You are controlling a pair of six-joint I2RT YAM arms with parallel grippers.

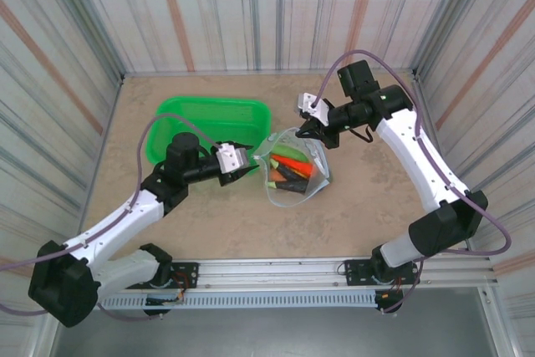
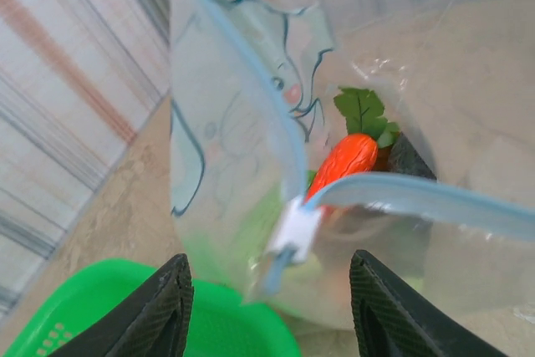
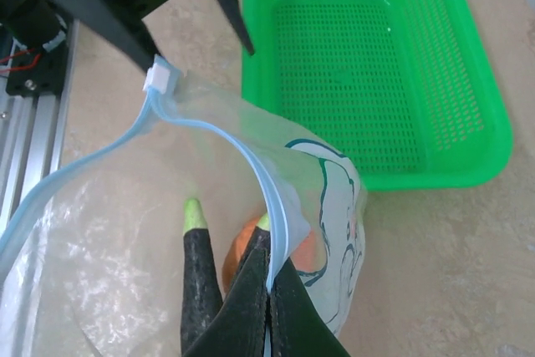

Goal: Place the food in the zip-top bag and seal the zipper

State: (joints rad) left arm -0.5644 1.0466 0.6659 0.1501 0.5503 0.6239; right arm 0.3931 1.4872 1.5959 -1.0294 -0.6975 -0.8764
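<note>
The clear zip-top bag [image 1: 292, 169] stands in the middle of the table with its mouth held open. Inside lie an orange carrot [image 2: 344, 160], a dark eggplant [image 3: 199, 277] and other food pieces. My right gripper [image 3: 269, 290] is shut on the bag's far rim, pinching the pale blue zipper [image 3: 269, 186]. My left gripper [image 2: 276, 307] is open at the mouth's left end. The white slider [image 2: 297, 227] sits just ahead of its fingertips [image 2: 163, 303], apart from both. From above, the left gripper [image 1: 247, 160] stands at the mouth's left end and the right gripper [image 1: 311, 127] at its back side.
A green mesh basket [image 1: 213, 127] stands behind and left of the bag, close under my left gripper and its rim [image 2: 159, 332] shows there. Striped walls enclose the table. The aluminium rail [image 1: 284, 277] runs along the near edge.
</note>
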